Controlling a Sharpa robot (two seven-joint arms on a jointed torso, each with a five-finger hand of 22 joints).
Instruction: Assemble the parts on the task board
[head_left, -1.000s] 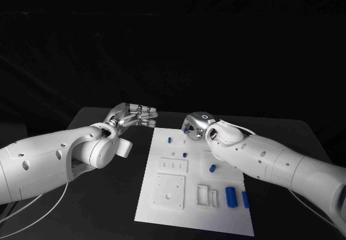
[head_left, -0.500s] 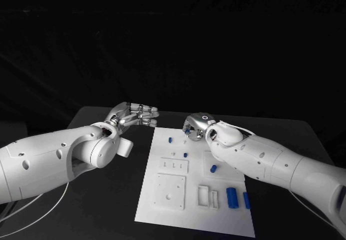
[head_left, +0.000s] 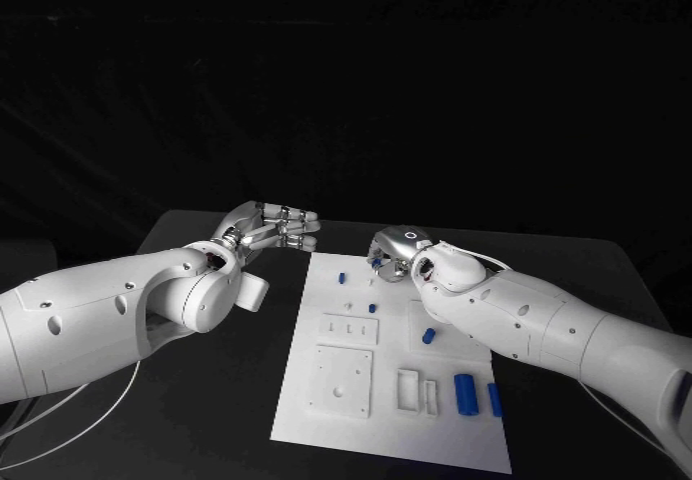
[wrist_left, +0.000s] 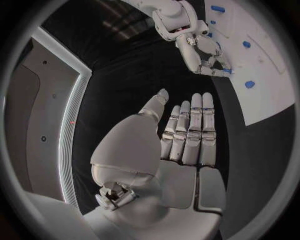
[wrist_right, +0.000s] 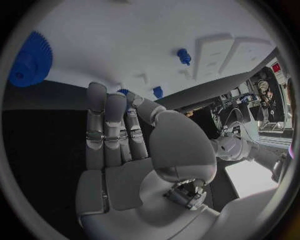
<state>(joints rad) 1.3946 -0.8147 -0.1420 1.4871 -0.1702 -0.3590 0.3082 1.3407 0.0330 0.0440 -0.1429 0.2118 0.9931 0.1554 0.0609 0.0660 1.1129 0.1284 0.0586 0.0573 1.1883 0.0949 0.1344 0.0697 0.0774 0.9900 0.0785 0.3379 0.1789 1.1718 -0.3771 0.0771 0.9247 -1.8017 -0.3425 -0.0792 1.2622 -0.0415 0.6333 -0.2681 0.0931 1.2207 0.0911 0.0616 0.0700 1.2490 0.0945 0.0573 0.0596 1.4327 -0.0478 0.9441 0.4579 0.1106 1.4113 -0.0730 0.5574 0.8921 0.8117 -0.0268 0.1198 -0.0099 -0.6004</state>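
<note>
head view, with both wrist views. the step in hand reads as the fetching of a part at the far end of the task board, with one small piece now gripped; the next move calls for the right hand to keep its fingers around that piece and carry it to its seat without nudging the neighbours. the right hand hangs over the board's far right corner, at about one o'clock from the board's middle, knuckles up and fingers pointing down toward the plate. in the right wrist view its fingers lie side by side, with a small blue piece between them and the thumb, so the hand is closed on a part. a blue gear lies on the board just beyond those fingertips, and a small blue peg stands at about eleven o'clock on the board. two blue cylinders lie at about four o'clock, well apart from the hand. the left hand is held off the board's far left corner, at about eleven o'clock, palm flat, fingers extended together and holding nothing.
</note>
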